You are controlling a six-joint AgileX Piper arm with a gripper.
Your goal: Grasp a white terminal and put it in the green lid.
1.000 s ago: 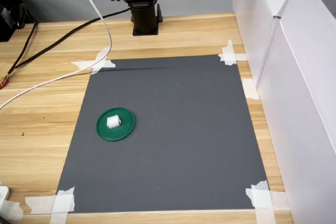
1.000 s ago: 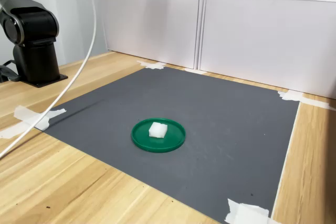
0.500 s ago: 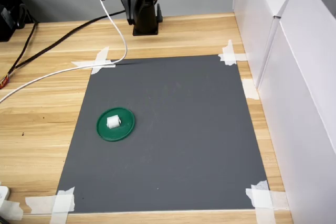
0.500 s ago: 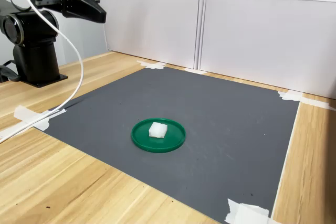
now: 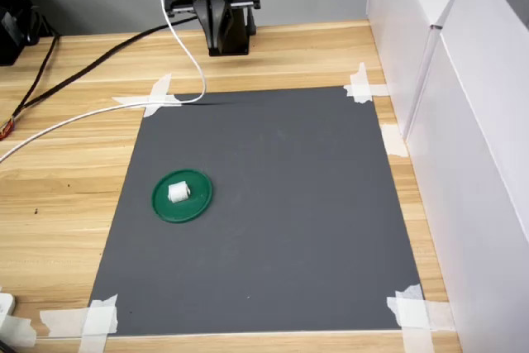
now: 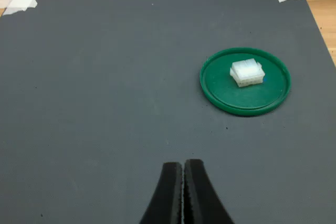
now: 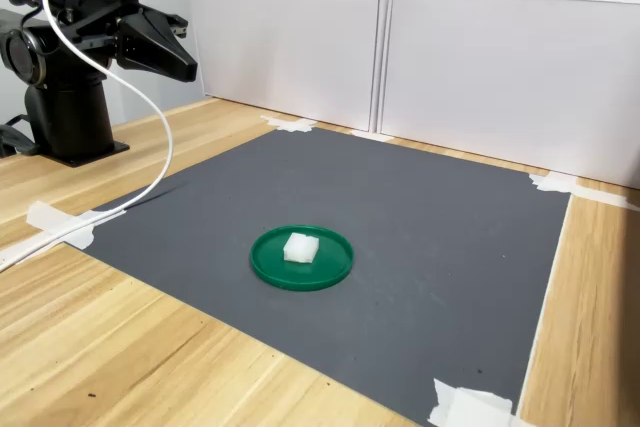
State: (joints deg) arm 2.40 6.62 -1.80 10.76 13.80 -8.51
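- The small white blocky plastic terminal (image 6: 247, 72) sits inside the flat round dark green plastic lid (image 6: 220, 93), resting on the lid's floor a little off centre and within the low raised rim; both exterior views show the same.
- So, judging by how things lie, the task's placing looks done: the piece is where the sentence wants it.
- The lid lies on the dark grey rectangular mat (image 5: 281, 204), toward the first exterior view's left and nearer the near edge than the far one.
- White tape strips (image 5: 359, 84) pin the mat's corners to the light wooden table (image 5: 58, 196), presumably so the mat does not slide.
- The black gripper (image 6: 182, 192) hangs well apart from the lid, up over the mat's far edge by the arm's black base (image 7: 65, 117); it grips nothing.
- In the wrist view the two black fingers (image 6: 169, 198) are pressed together, no gap showing between them.
- A thin white cable (image 5: 99, 117) loops from the arm down across the table at the first exterior view's left, clear of the lid.
- White panel walls (image 7: 480, 57) close off the second exterior view's far side, likely fencing in the workspace.
- With the tool closed, empty and parked far from the piece, this reads as a rest pose rather than an approach.
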